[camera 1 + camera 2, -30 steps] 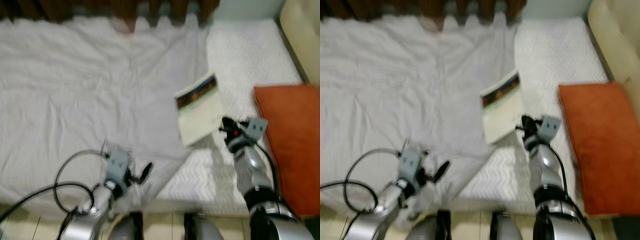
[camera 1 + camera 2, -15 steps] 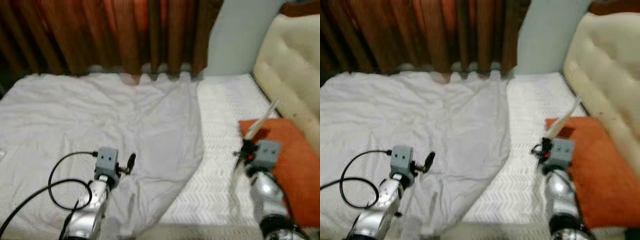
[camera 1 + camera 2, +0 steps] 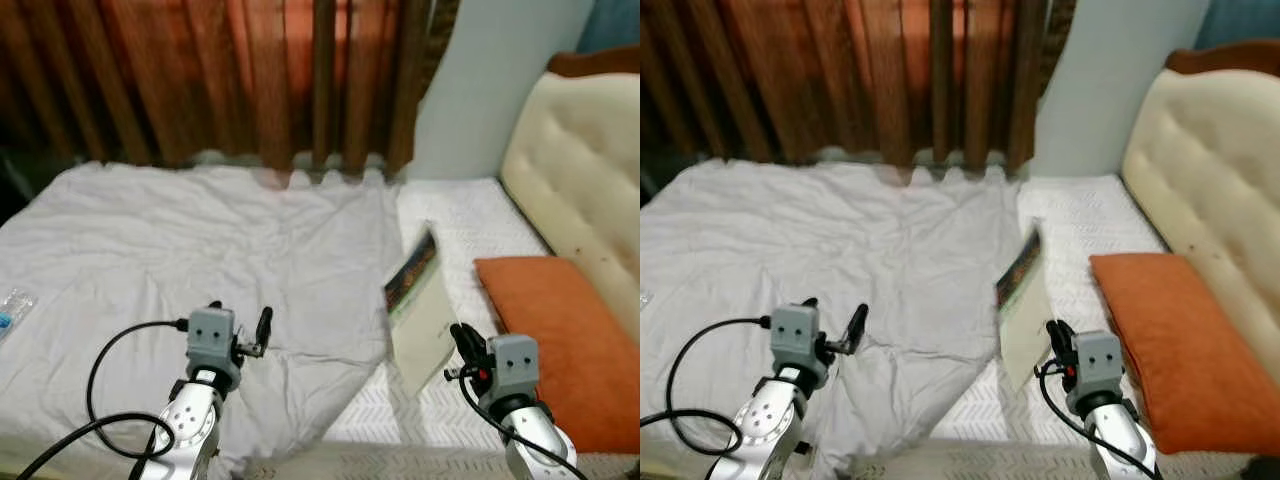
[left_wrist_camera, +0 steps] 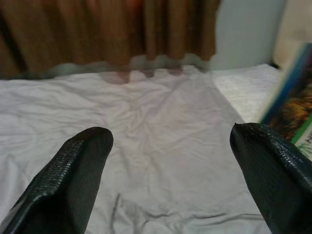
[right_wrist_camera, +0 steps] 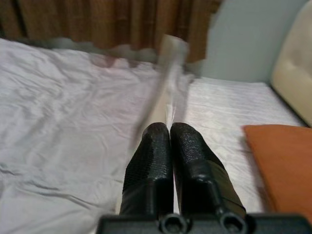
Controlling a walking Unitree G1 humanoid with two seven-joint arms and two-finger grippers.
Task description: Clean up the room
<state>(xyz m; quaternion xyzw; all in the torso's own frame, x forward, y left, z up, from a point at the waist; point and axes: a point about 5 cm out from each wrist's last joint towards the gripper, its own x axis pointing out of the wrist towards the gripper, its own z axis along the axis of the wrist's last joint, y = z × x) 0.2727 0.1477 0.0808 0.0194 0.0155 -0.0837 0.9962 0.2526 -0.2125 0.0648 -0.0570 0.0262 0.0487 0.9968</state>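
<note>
One item in hand: a thin paperback book with a pale cover and a dark, colourful picture band along its top point(image 3: 418, 315), raised on edge and tilted, right of centre in the left eye view.
Book's place: above the white zigzag-textured mattress cover point(image 3: 470, 210), between the rumpled white bedsheet point(image 3: 200, 250) and the flat orange cushion point(image 3: 545, 335); it appears clear of the bed, though its lowest corner is hidden near the gripper.
Right gripper point(image 5: 170, 146): lower right of the left eye view; its two black fingers are pressed together with almost no gap, pinching the book's lower edge, which rises blurred beyond the tips in the right wrist view.
Left gripper point(image 4: 170, 165): lower left of the left eye view, above the bedsheet; fingers spread wide with nothing between them.
Step in hand: judged to be carrying the book off the bed to tidy it away.
Risk, grip: the pinch sits on one thin edge near a corner, so the book could swing, fan open or slide out if the arm jolts.
Risk, surroundings: a drooping corner could snag the sheet's folded edge or brush the cushion.
Further out: reddish-brown pleated curtains point(image 3: 230, 80) across the top, a pale grey wall point(image 3: 490, 80), a cream tufted headboard point(image 3: 585, 190) at upper right.
Far left edge: a small clear plastic object with a blue mark point(image 3: 10, 312) on the sheet, possibly more to clear; too small to identify.
</note>
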